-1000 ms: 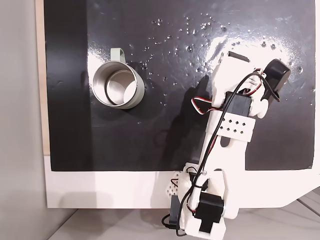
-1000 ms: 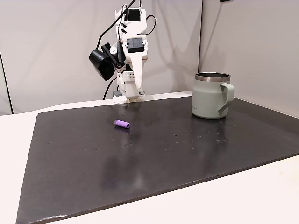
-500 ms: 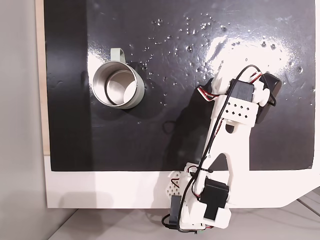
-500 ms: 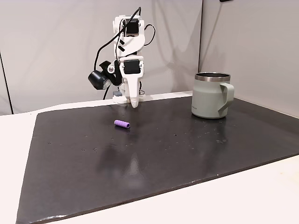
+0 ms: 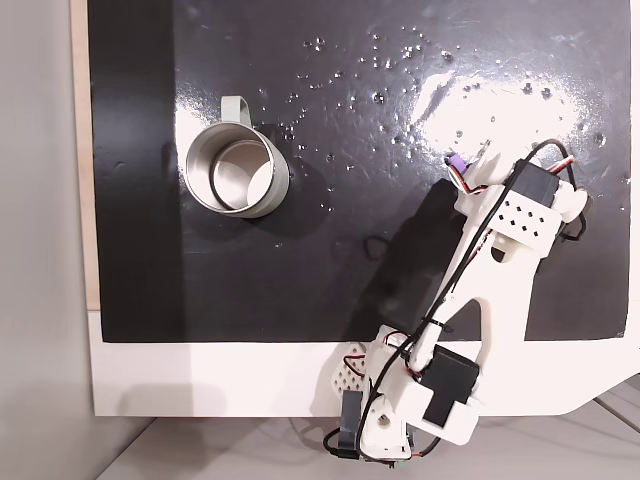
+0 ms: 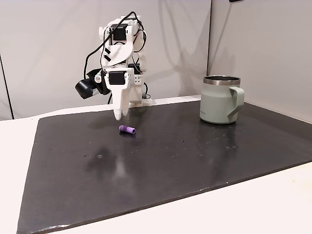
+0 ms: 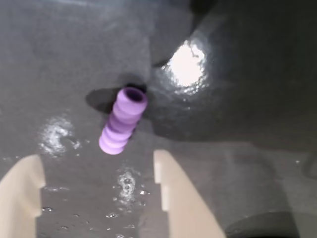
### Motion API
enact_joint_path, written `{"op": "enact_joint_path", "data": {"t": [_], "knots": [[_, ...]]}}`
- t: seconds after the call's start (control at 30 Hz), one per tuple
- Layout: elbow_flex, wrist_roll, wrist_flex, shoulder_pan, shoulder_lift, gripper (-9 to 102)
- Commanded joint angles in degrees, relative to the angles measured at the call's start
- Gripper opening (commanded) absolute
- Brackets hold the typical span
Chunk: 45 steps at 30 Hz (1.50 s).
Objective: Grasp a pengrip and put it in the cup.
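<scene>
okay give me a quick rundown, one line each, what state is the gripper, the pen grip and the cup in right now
gripper: open, fingers apart, poised just above the mat near the pengrip, holding nothing.
pengrip: lying on its side on the black mat, loose, not between the fingers.
cup: upright on the mat, nothing visible inside, well away from the arm.
</scene>
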Motion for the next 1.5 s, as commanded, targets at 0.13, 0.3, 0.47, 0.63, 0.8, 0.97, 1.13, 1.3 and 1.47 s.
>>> {"op": "enact_joint_path", "data": {"t": [0.13, 0.3, 0.47, 0.63, 0.8, 0.97, 1.13, 1.3, 1.47], "knots": [[-6.2, -0.6, 0.5, -1.6, -5.6, 26], [-8.1, -0.7, -0.1, -1.5, -10.5, 26], [-11.2, -0.7, -0.3, -1.3, -16.0, 26], [-12.6, -0.7, -0.7, -0.3, -19.9, 19], [-13.0, -1.9, -0.3, 0.3, -21.2, 0], [-15.0, -1.9, 4.5, 0.0, -19.6, 0], [-15.9, -4.0, 12.7, -3.2, -12.8, 0], [-15.9, -6.7, 22.9, -10.5, -4.7, 0], [-14.4, -7.6, 28.7, -18.7, 4.4, 0]]}}
